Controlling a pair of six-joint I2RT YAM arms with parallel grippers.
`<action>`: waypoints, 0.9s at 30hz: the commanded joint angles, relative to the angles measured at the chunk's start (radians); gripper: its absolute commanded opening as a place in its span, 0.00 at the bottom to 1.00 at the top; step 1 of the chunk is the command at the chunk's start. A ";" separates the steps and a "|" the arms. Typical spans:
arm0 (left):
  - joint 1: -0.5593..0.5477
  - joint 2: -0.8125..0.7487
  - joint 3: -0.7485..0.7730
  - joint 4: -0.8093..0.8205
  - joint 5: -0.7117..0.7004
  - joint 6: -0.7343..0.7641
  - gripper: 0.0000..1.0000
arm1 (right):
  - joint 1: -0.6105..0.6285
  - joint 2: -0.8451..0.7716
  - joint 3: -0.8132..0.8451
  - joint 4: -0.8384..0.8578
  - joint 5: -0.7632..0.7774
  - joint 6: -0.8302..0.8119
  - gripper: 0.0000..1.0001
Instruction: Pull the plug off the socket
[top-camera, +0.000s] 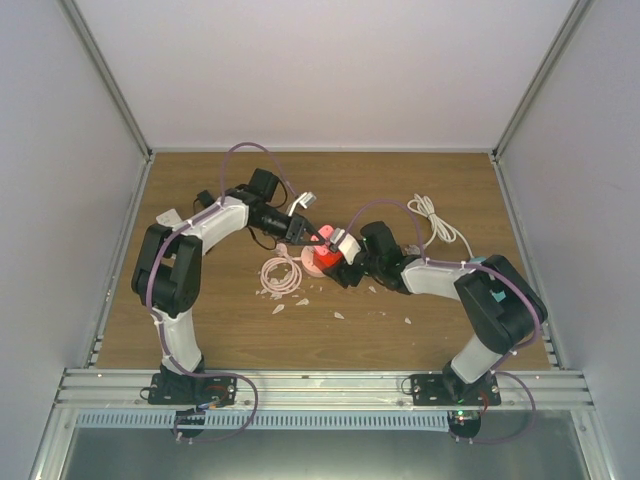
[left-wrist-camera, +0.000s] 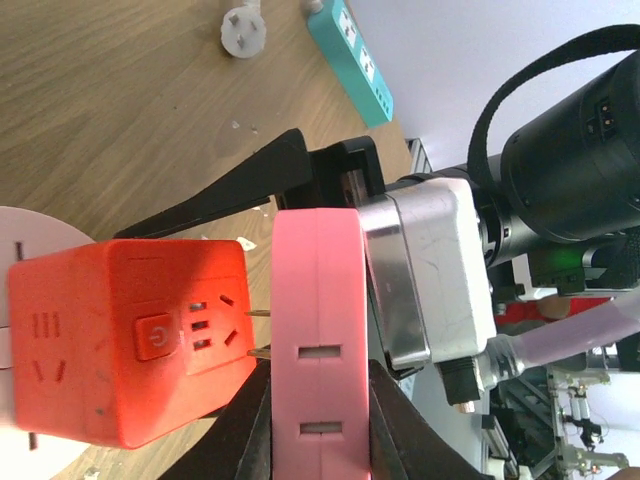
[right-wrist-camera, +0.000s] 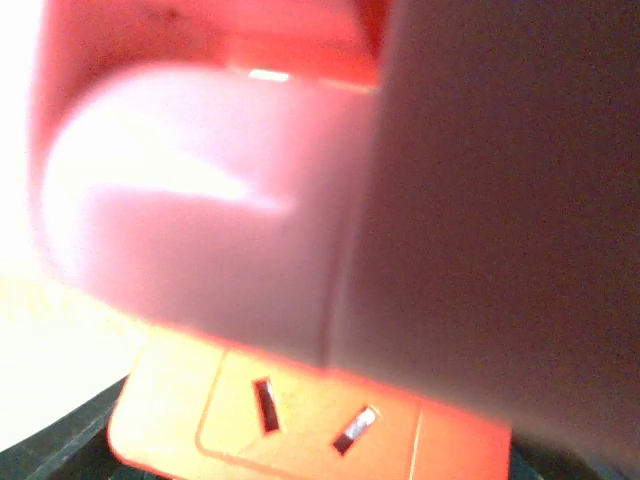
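My left tool (top-camera: 302, 232) is clamped on the thin edge of the pink plug (left-wrist-camera: 318, 330). My right tool (top-camera: 338, 262) is spread wide and, as far as I can judge, grips the red socket cube (left-wrist-camera: 110, 340). The plug sits just beside the cube's face, its two prongs (left-wrist-camera: 258, 352) mostly still inside the slots.

My worries are these. A crooked pull would bind or bend those prongs. The narrow pinch could slide off the smooth pink shell. If the plug pops free suddenly, the cube may twist in the wide grip or drop onto the counter (left-wrist-camera: 100, 100).

I see no containers; only the socket holds anything, namely the prongs.
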 joint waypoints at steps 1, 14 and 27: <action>0.033 -0.043 -0.006 0.005 0.021 0.038 0.00 | 0.005 -0.013 0.044 -0.054 -0.032 -0.017 0.80; 0.106 -0.066 0.032 -0.094 0.041 0.206 0.00 | 0.003 -0.050 0.117 -0.168 -0.159 -0.076 1.00; 0.112 -0.095 0.070 -0.139 0.035 0.374 0.02 | -0.085 -0.123 0.213 -0.383 -0.390 -0.162 1.00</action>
